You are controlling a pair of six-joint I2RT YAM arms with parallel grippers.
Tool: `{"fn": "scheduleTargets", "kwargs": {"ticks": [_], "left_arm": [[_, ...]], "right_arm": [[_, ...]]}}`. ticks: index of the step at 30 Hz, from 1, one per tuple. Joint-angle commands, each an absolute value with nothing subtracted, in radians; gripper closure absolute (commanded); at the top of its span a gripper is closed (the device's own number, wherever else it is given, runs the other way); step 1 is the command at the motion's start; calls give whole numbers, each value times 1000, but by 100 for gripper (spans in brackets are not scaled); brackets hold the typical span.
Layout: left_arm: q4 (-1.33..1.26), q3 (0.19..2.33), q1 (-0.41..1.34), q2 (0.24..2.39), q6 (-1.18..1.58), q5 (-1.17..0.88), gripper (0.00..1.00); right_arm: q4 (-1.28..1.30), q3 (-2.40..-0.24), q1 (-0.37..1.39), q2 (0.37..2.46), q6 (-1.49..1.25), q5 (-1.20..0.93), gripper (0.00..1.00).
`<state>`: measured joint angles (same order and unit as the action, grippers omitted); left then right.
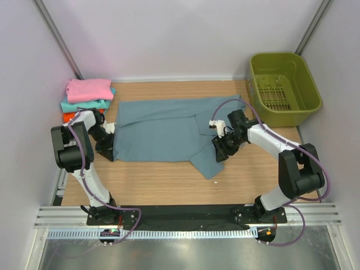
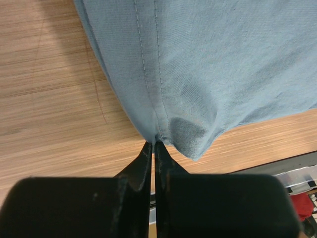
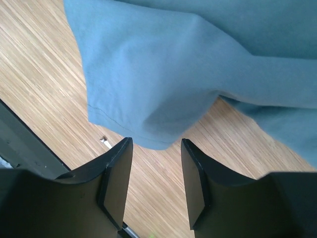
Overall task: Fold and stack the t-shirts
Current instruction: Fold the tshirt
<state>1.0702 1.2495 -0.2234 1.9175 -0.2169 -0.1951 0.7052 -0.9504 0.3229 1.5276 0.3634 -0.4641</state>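
The wooden counter (image 1: pixel 169 180) carries a blue-grey t-shirt (image 1: pixel 163 132) spread across mid-frame. A green basket (image 1: pixel 281 115) sits upper right, and folded t-shirts (image 1: pixel 87 93) are stacked upper left. The left hand (image 2: pixel 153 145) is clenched on the shirt's left hem. The right hand (image 3: pixel 156 144) is released, beside its lower-right sleeve.

blue-grey t-shirt (image 1: pixel 163 129) between black left gripper (image 2: pixel 154 144) and black right gripper (image 3: pixel 156 148) | beyond left gripper: pink t-shirt (image 1: pixel 88 88), teal t-shirt (image 1: pixel 84 104), orange t-shirt (image 1: pixel 67 117) | beyond right gripper: olive-green basket (image 1: pixel 281 117) | table (image 1: pixel 169 180): pale woodgrain
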Motion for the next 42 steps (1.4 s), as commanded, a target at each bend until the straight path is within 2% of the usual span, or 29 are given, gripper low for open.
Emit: {"fn": "scheduleTargets", "kwargs": {"ticks": [1,11,13,14,17,22,25,27,28,29,31,35,42], "left_arm": [[1080,1267,-230,1891,-216,-216,100],[1081,1261,-229,1875,-225,-199,100],[1081,1259,-229,1875,-221,-201,100],[1080,1258,-230,1875,-221,-202,100],[1077,1255,-229,1876,-218,-204,100],[1074,1258,-229,1881,-212,-209,100],[1072,1256,-229,1884,-206,-215,100],[1072,1255,-229,1885,-199,-219,100],[1074,1255,-230,1887,-199,-219,100],[1074,1258,-229,1888,-196,-221,100],[1080,1258,-229,1882,-196,-221,100],[1081,1258,-229,1868,-195,-218,100],[1072,1243,-229,1862,-179,-233,100]], "right_arm": [[750,-1008,288,1551,354,-492,50],[802,-1083,273,1686,385,-595,52],[842,-1098,272,1704,405,-617,62],[839,-1097,272,1697,406,-623,77],[836,-1104,271,1677,413,-617,97],[868,-1207,272,1655,410,-623,99],[841,-1334,272,1692,356,-649,99],[793,-1435,272,1770,286,-675,90],[781,-1472,272,1807,266,-683,83],[775,-1508,278,1839,252,-687,66],[765,-1589,284,1894,253,-654,51],[804,-1615,266,1864,308,-601,51],[821,-1436,227,1729,399,-469,54]]}}
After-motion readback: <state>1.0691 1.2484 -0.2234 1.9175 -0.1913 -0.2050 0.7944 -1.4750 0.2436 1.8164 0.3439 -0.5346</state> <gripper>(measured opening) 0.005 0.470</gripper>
